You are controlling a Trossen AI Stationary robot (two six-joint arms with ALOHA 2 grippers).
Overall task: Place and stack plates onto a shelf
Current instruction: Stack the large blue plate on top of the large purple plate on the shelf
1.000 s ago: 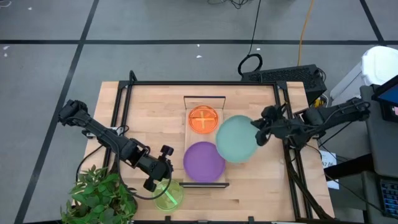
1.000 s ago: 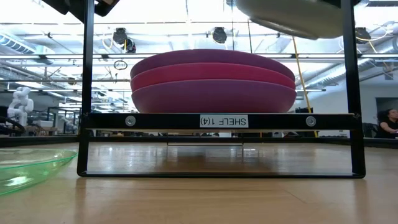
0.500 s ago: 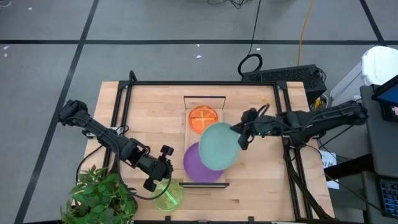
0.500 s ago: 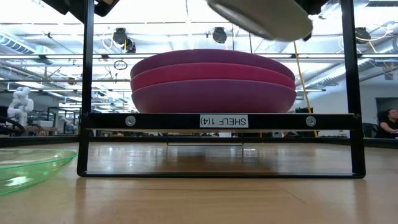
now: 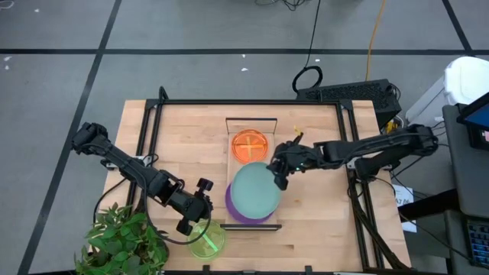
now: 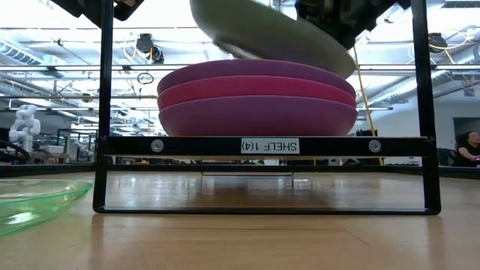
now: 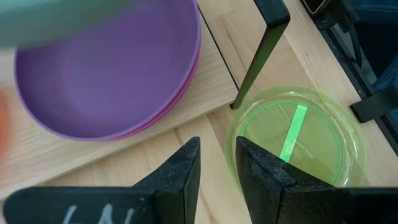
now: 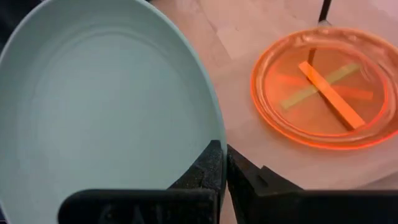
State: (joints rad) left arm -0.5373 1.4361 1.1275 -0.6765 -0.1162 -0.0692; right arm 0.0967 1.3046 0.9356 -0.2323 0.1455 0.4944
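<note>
The right gripper [image 5: 276, 173] pinches the rim of the pale teal plate [image 5: 254, 191] between nearly closed fingers [image 8: 214, 163], holding it tilted just above the purple plate [image 7: 106, 74], which tops a stack of three large plates at the near end of the shelf [image 5: 238, 144]. Nested orange plates lie at the shelf's far end, at 12 o'clock from the stack. The left gripper [image 5: 195, 217] hovers at 8 o'clock from the stack, fingers [image 7: 180, 171] slightly parted and empty, over one neon green plate [image 5: 207, 238] on the table [image 5: 183, 130].
</note>
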